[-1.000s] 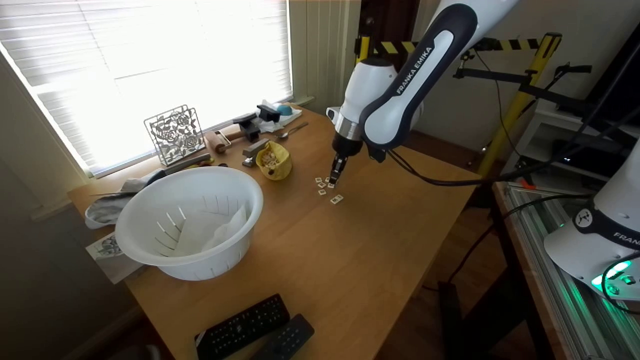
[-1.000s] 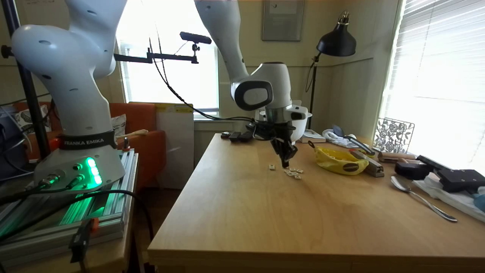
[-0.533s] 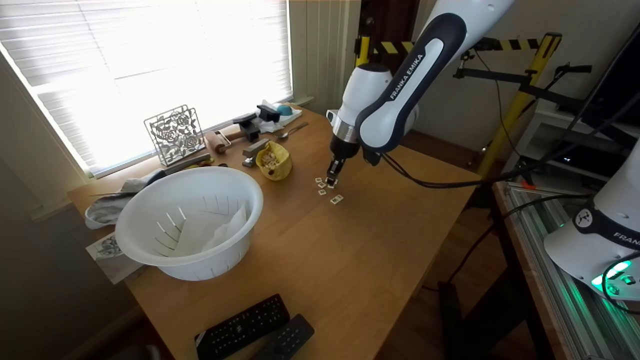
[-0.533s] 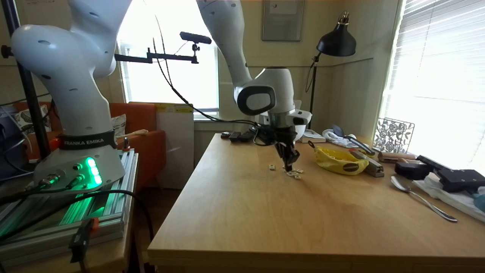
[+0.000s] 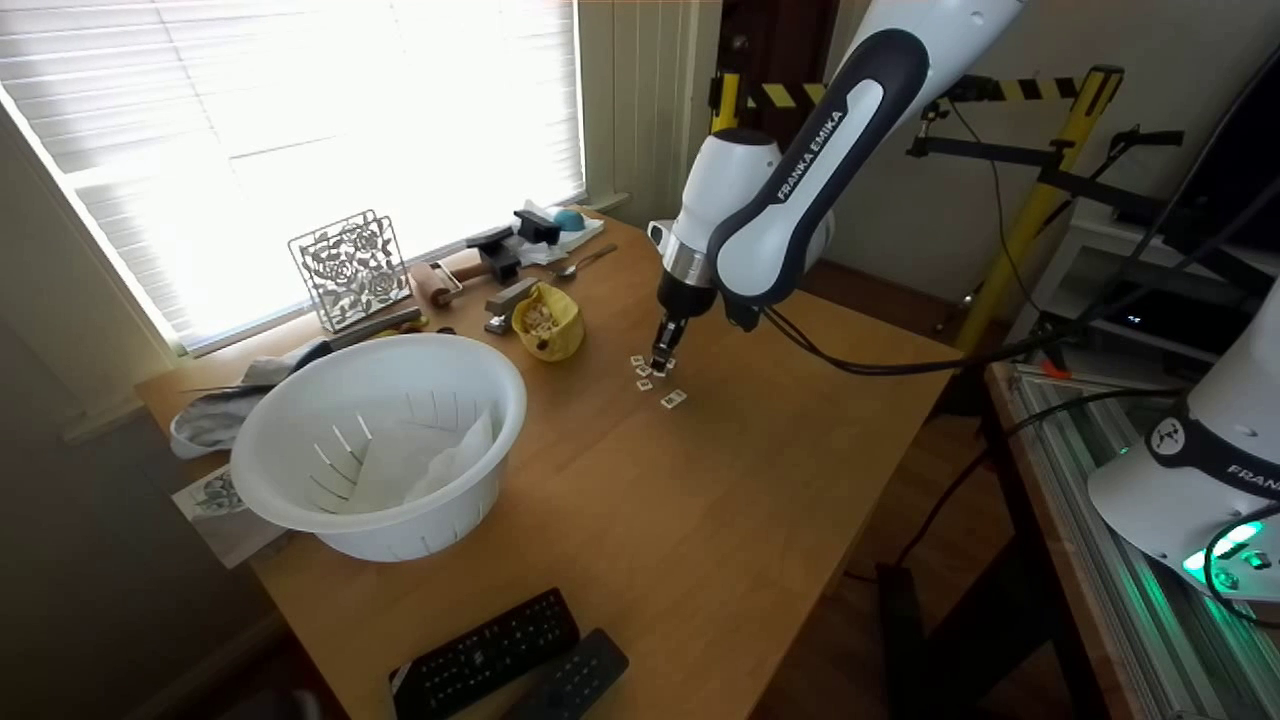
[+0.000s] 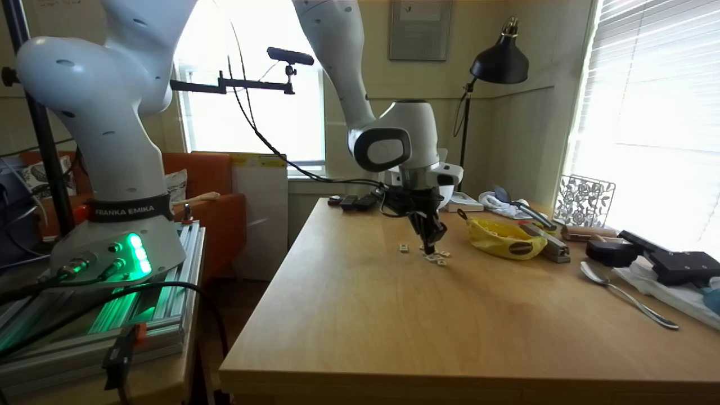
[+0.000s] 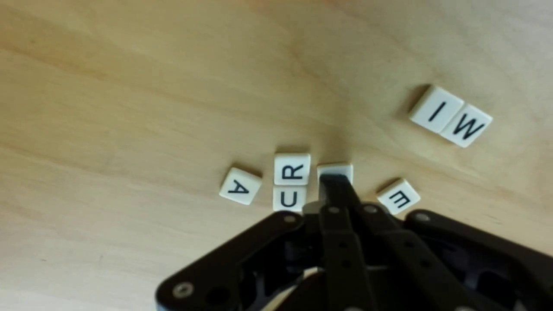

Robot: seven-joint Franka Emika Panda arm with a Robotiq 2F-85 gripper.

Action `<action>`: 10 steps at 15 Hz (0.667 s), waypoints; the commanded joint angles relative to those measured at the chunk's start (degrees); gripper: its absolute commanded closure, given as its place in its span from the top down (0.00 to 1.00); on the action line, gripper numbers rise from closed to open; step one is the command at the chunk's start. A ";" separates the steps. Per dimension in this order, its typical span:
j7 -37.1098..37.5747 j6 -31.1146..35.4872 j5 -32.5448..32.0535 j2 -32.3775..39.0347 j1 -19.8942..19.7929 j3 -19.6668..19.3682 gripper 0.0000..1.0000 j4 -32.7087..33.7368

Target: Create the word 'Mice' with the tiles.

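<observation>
the hand is pressed together over a tile, well in from the edges of the table, maybe to slide it to two touching tiles that likely start the word.

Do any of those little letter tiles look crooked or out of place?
A little: in the wrist view, the A tile and E tile lie turned at stray angles, which looks untidy compared with the M tile and I tile, lined up edge to edge. Nothing looks damaged.
</observation>
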 commanded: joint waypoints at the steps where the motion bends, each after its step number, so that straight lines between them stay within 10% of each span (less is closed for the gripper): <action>1: -6.28 -0.21 -1.27 0.56 -3.43 3.79 0.00 -1.18; 10: -18.75 -0.66 -3.81 -0.52 -9.41 8.66 0.00 -4.55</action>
